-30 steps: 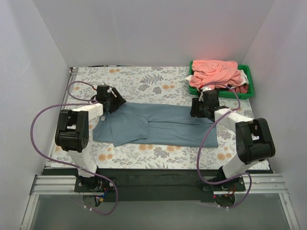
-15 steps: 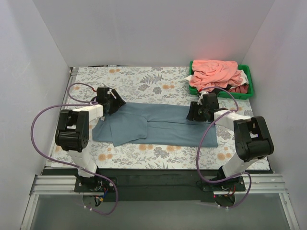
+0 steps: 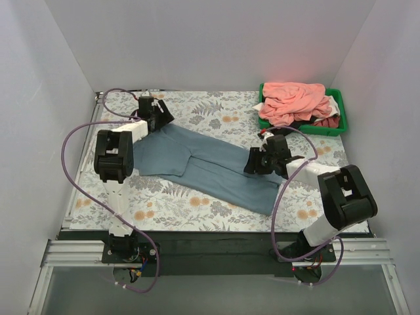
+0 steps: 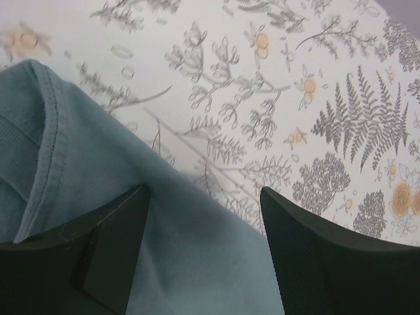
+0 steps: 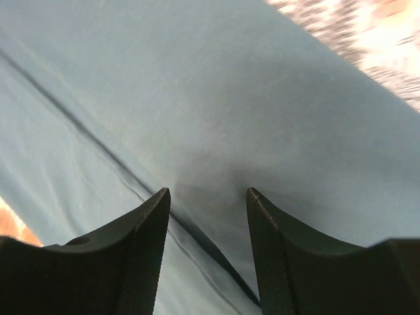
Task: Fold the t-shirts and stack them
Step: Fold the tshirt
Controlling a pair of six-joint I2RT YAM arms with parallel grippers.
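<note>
A large grey-blue t-shirt (image 3: 203, 161) lies slantwise on the floral table cover, running from far left to near right. My left gripper (image 3: 159, 119) is over its far-left end. In the left wrist view that gripper (image 4: 203, 190) is open, with the shirt's smooth folded edge (image 4: 56, 151) running between the fingers. My right gripper (image 3: 253, 161) is over the shirt's right part. In the right wrist view it (image 5: 207, 191) stands open, straddling a low fold ridge (image 5: 197, 223) in the cloth. Salmon-pink t-shirts (image 3: 293, 98) are piled in a bin.
A green bin (image 3: 343, 122) stands at the far right corner, with dark red and white pieces (image 3: 326, 121) under the pink pile. White walls close in the table on three sides. Purple cables loop from both arms.
My left gripper moved toward the far edge and the shirt's left end went with it, so the shirt now lies slantwise. My right gripper shifted left and nearer over the cloth.
</note>
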